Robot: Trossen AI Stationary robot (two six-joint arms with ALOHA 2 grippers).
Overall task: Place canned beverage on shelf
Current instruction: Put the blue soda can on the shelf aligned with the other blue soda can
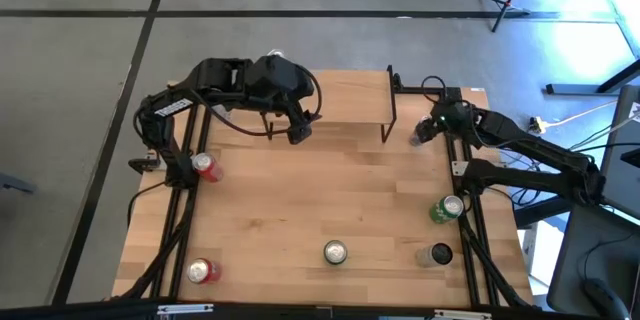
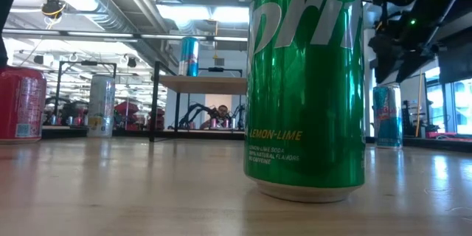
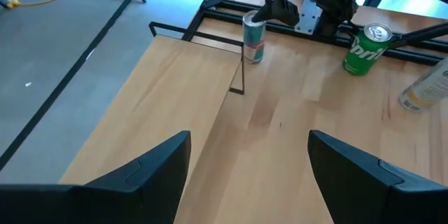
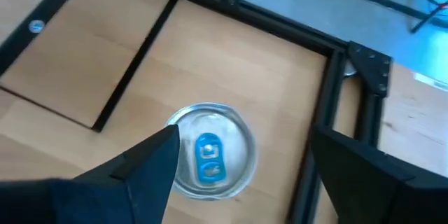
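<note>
A blue canned beverage (image 4: 210, 150) with a silver top stands upright on the table just right of the shelf (image 1: 345, 100). My right gripper (image 4: 243, 131) hangs open over that can, one finger on each side of its top; in the left wrist view it (image 3: 273, 7) sits just above the can (image 3: 253, 38). My left gripper (image 3: 248, 161) is open and holds nothing, above the shelf's near left part (image 1: 297, 132). In the low view another blue can (image 2: 189, 55) stands upright on the shelf's plank (image 2: 203, 83).
A green Sprite can (image 1: 447, 208) and a dark-topped can (image 1: 436, 254) stand near the right edge, and another green Sprite can (image 1: 335, 252) stands at the near middle. Two red cans (image 1: 205, 166) (image 1: 201, 271) stand on the left. Bare wood lies in the table's middle.
</note>
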